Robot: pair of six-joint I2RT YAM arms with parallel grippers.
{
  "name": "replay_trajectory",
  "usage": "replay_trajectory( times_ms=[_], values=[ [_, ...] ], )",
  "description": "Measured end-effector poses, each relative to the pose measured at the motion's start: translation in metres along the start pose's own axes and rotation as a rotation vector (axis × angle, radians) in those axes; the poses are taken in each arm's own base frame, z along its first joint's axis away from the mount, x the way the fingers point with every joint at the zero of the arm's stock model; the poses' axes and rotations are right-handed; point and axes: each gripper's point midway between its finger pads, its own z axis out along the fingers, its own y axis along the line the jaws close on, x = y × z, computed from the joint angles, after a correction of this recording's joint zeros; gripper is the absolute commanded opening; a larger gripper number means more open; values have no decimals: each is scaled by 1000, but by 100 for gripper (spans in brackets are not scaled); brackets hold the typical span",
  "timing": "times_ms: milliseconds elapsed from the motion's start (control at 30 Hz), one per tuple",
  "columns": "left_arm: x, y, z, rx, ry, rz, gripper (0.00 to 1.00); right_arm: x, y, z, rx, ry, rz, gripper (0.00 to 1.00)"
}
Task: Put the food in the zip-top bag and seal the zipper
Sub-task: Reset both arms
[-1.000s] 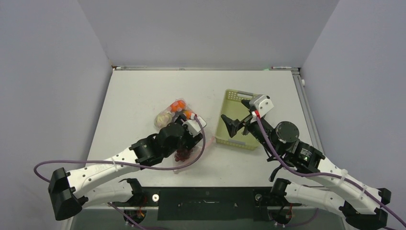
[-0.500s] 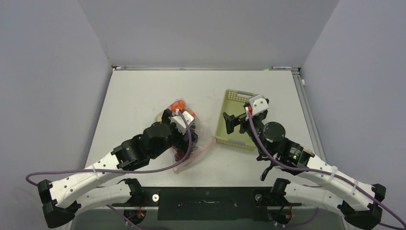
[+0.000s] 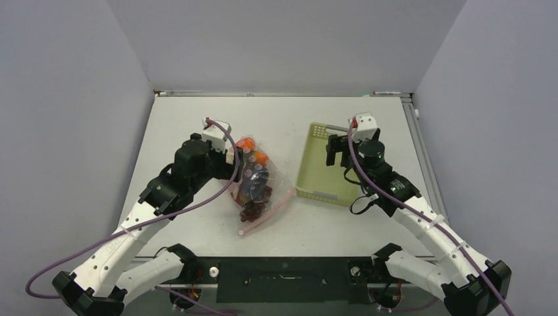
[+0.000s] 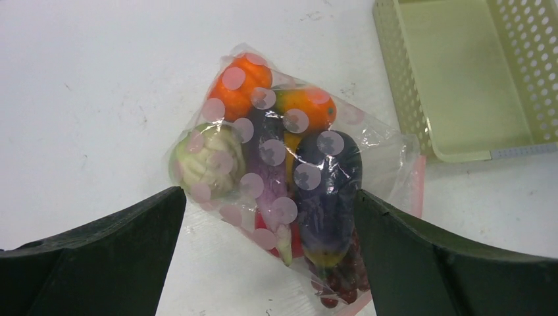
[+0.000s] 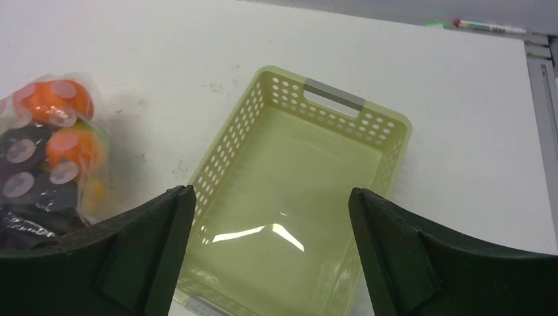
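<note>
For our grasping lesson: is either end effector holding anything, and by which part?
Nothing is held. The left end effector is open above the zip-top bag; the right end effector is open above the basket.

A robotics laboratory cell is indicated: a plain white bench [image 3: 177, 125] is closed in on three sides by bare grey panels [image 3: 276, 46], and a left arm [image 3: 145, 217] and a right arm [image 3: 421, 224] are bolted to a black rail [image 3: 283, 280] at its near edge, with purple cables [image 3: 197, 205] trailed from them. Test props rather than household goods are laid out: a zip-top bag [image 4: 276, 171] of toy food is seen beneath the left jaws, and a mesh basket [image 5: 224, 151] beneath the right jaws.
</note>
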Motion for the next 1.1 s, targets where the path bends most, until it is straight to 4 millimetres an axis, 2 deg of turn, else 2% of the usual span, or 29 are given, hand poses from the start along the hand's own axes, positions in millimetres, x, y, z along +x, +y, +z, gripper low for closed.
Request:
replay_trajectory(
  times_ms=[167,233,333,467,733,833,1100],
  values=[
    [-7,17,-4,-38,-35,-100,96,18,-37,5,64,30,123,90],
    [-6,24,-4,-63,-41,-135,96,27,-45,2,80,35,157,90],
    [1,36,-4,-107,-46,-173,96,29,-49,-6,88,13,189,90],
    [6,46,-13,-146,-76,-199,96,19,-51,-20,76,-62,207,90],
    [-14,51,-41,-150,-224,-224,96,7,-46,-39,25,-196,213,90],
    [-17,52,-49,-143,-266,-231,96,6,-45,-44,11,-224,213,90],
    [-22,55,-66,-141,-349,-223,96,-12,-41,-56,-28,-319,221,90]
  ],
)
